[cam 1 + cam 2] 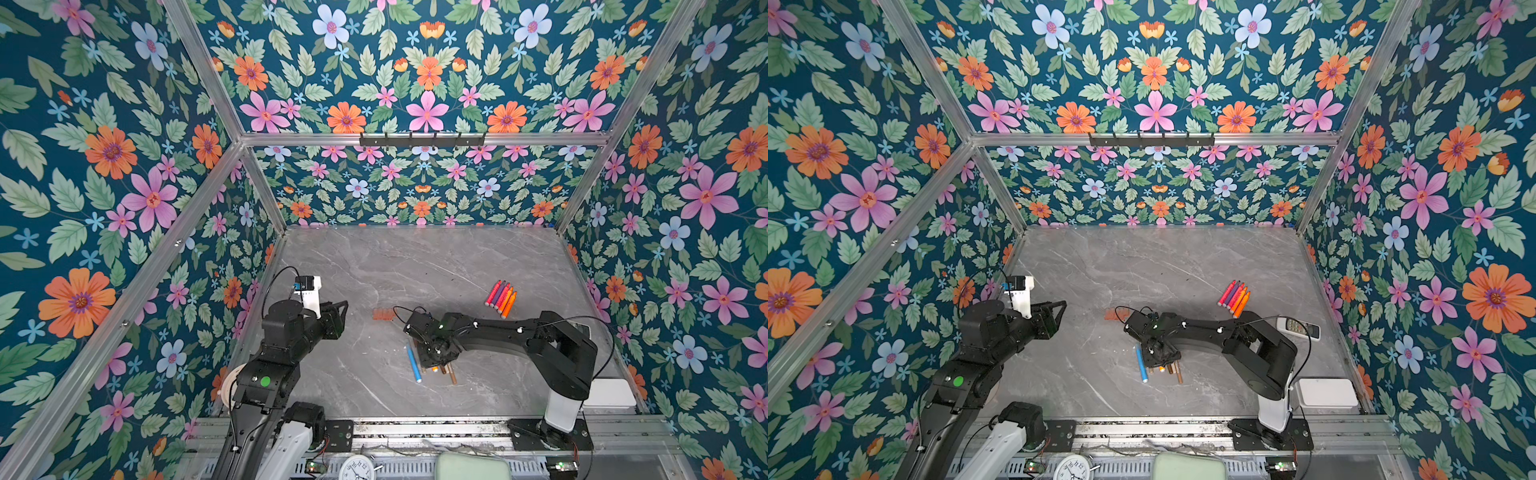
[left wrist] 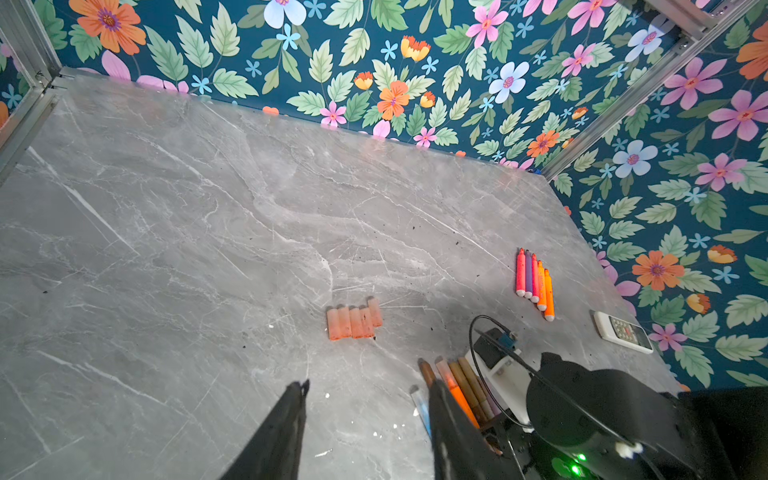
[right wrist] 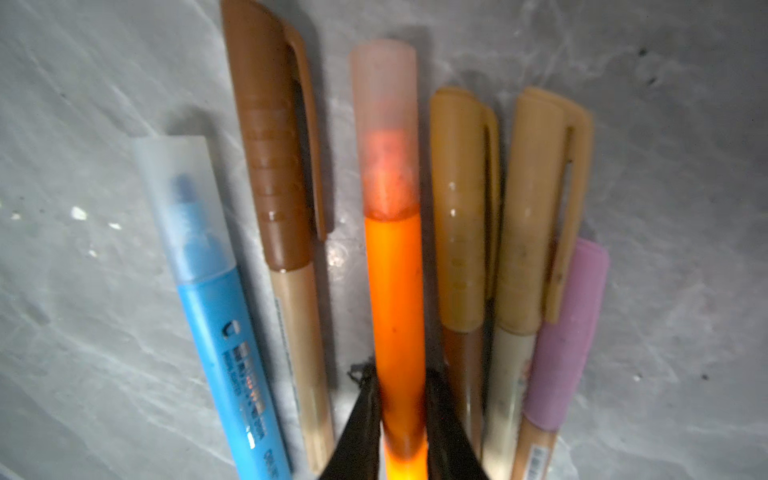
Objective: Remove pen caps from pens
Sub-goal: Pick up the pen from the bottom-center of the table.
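Grey tabletop point(image 3: 83, 353), orange pen point(image 3: 395, 291) in right claw point(image 3: 401, 390)

remote control point(image 1: 1299, 330): on table point(image 1: 1100, 266), right edge | white box point(image 1: 1327, 392): right front corner | clock point(image 1: 1073, 468): front

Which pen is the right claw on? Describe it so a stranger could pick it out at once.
On the grey marble table, find the fan of capped pens lying under the right arm. The right claw grips the orange pen there, between a brown-capped pen and a tan-capped pen. Of these, only it has a bright orange barrel and a frosted pinkish cap.
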{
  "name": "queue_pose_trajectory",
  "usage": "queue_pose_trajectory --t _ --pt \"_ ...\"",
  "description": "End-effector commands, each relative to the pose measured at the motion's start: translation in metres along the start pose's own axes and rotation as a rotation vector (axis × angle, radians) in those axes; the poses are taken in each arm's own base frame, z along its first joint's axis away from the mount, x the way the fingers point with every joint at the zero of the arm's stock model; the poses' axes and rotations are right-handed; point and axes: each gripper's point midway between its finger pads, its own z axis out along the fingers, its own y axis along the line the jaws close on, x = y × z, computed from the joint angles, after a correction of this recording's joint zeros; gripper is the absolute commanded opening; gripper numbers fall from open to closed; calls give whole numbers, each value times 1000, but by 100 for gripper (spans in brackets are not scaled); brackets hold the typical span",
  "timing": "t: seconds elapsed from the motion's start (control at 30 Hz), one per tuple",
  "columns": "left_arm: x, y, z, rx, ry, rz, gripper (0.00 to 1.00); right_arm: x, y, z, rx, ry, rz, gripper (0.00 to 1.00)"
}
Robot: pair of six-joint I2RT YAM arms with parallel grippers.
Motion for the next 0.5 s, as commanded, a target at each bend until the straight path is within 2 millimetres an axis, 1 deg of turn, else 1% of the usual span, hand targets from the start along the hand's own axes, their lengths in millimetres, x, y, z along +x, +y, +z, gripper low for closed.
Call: queue_pose_trajectory --t 0.0,0.1,0.17,0.2,0.27,0.37,0.43,0.47 --pt "-3 0 0 2 -13 -5 50 0 -3 1 9 -14 21 16" --pt "-4 0 -1 0 -16 -5 50 -4 5 -3 -31 -26 15 13" --pt "-4 0 0 -3 -16 -5 50 -10 11 -9 -50 -42 6 7" --pt "-5 0 0 -4 -17 -6 50 -13 13 -13 -57 -52 -1 6" --pt "-4 0 1 -4 -10 -9 50 -21 16 -26 -68 -86 -11 1" --pt "-9 -5 0 21 -24 -15 50 -32 17 -52 -90 -157 -21 0" --pt "-11 -9 0 47 -36 -36 50 -35 15 -66 -102 -196 -30 0" --pt "-12 -13 3 74 -41 -60 50 -38 13 -83 -128 -237 -30 0"
